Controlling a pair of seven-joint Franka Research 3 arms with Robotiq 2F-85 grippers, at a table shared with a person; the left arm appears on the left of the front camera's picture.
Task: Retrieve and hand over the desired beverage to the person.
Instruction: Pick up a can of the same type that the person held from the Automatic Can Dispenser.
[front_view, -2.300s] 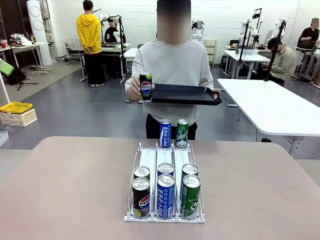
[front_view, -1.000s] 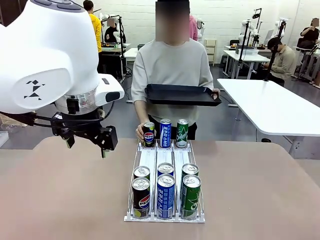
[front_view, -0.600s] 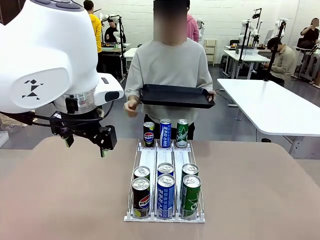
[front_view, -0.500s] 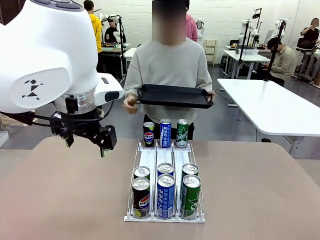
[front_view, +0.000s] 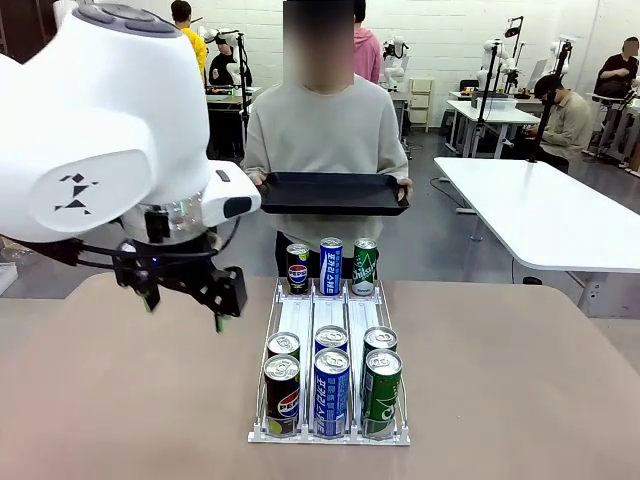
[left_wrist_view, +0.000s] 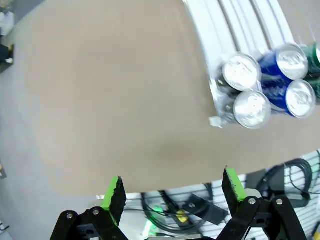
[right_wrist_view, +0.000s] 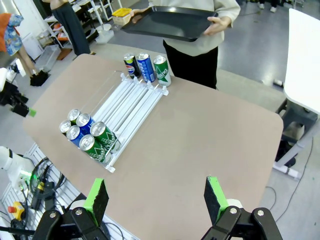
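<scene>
tray (front_view: 330, 193) now held in both hands by the person (front_view: 325, 130), the cola can (front_view: 297, 268) left at the far end of the rack (front_view: 298, 318); cola is judged wanted, and the open, empty left gripper (front_view: 185, 308) has been edged toward the rack; the right gripper (right_wrist_view: 156, 187) is open too

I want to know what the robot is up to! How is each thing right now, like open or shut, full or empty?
Left tool: open, empty, above the table.
Right tool: open, empty, high over the table.
Black tray: empty, held level by the person.
Can rack: flat on the table, lane middles bare.
Three far cans: upright.
Six near cans: upright, two rows.
</scene>
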